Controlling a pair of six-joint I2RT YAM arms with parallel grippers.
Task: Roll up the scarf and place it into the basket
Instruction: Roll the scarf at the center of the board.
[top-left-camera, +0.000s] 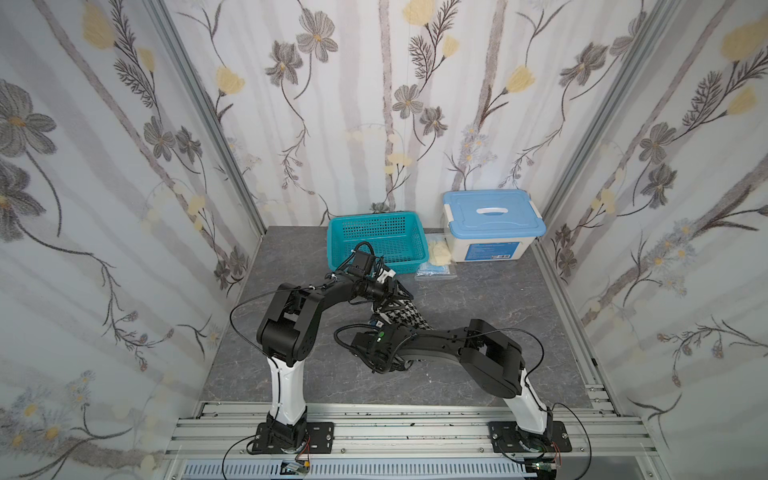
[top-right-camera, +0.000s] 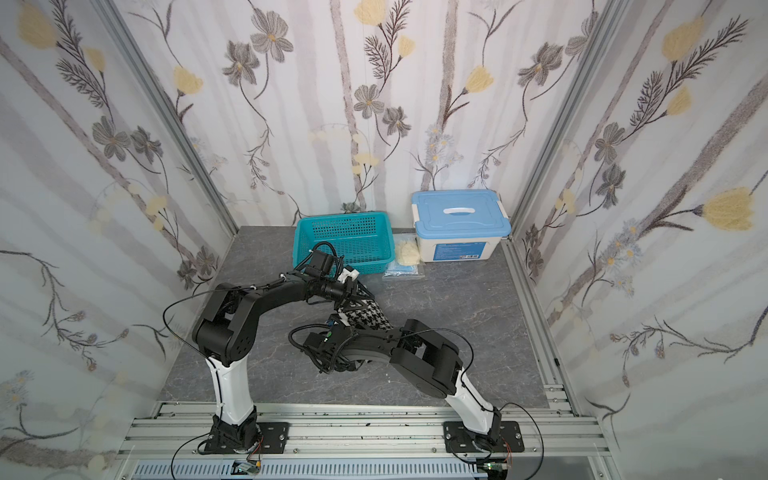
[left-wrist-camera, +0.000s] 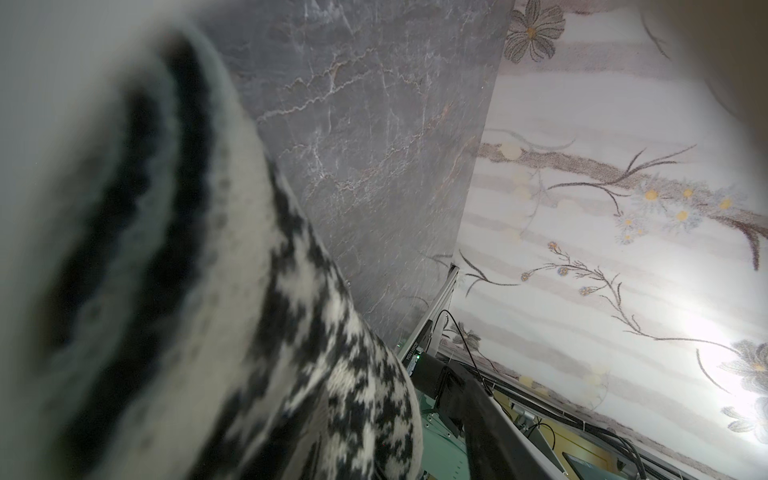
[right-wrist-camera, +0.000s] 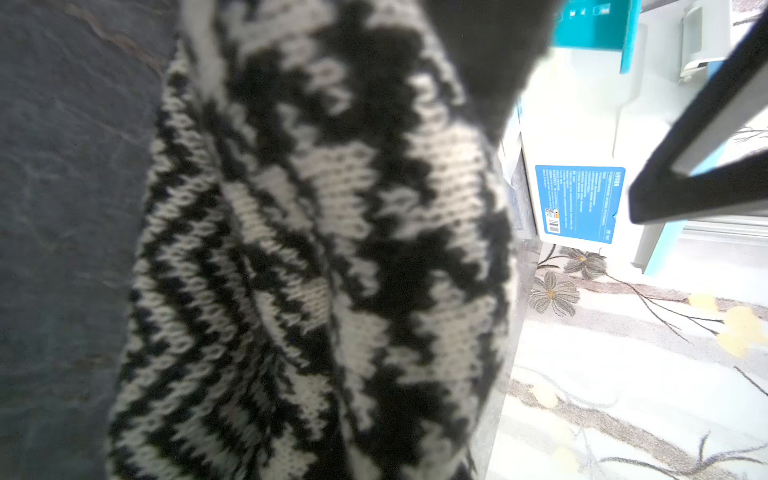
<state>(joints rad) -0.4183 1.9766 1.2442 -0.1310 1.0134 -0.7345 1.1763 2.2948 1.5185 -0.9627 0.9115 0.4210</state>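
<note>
The scarf (top-left-camera: 405, 316) is a rolled black-and-white bundle at mid-table, houndstooth side outward, between my two grippers in both top views. My left gripper (top-left-camera: 397, 296) reaches over its far end, black fingers either side of the roll, and looks shut on it. My right gripper (top-left-camera: 384, 323) meets the near end, its jaws hidden under the wrist. The scarf (left-wrist-camera: 257, 340) fills one side of the left wrist view. In the right wrist view the scarf (right-wrist-camera: 332, 249) covers the jaws. The teal basket (top-left-camera: 376, 241) stands behind the left wrist, nothing showing inside it.
A white box with a light blue lid (top-left-camera: 492, 226) stands at the back right. A pale yellow cloth lump (top-left-camera: 440, 251) and a clear packet with something blue inside (top-left-camera: 436, 271) lie between the box and the basket. Patterned walls close three sides.
</note>
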